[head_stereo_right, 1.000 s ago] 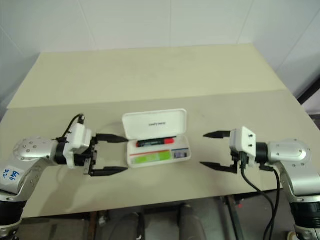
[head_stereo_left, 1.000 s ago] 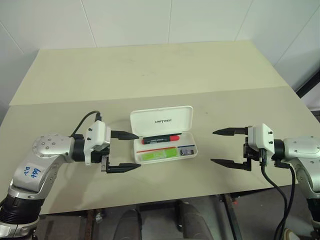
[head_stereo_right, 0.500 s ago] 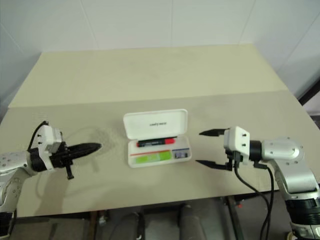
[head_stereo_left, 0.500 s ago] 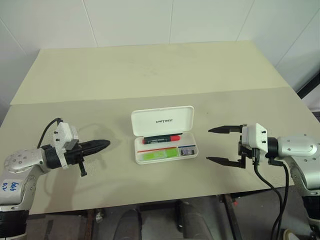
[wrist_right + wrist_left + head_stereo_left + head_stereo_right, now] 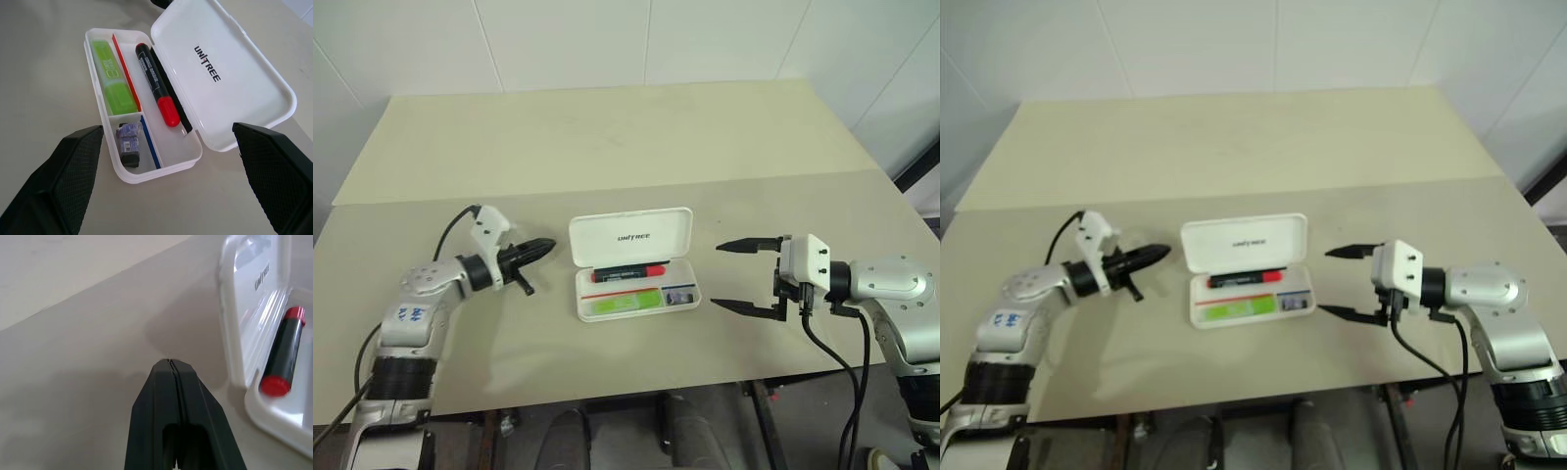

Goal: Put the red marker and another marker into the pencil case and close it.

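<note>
The pencil case lies open mid-table, its white lid with the UNITREE print standing up at the back. In its tray lie the red marker, black with a red cap, and in front of it the lime-green marker. My left gripper is shut with nothing in it, its tip pointing at the lid's left edge from a short gap away. To the right of the case my right gripper stands open and empty, its fingers framing the case.
A small dark block sits in the tray's little end compartment. The beige table stretches bare behind the case, with a seam across it. Its front edge runs just below both arms.
My left gripper has shut. It drew back left from the case's side, then came forward toward the lid's left edge. The right gripper has moved a little left, toward the case.
</note>
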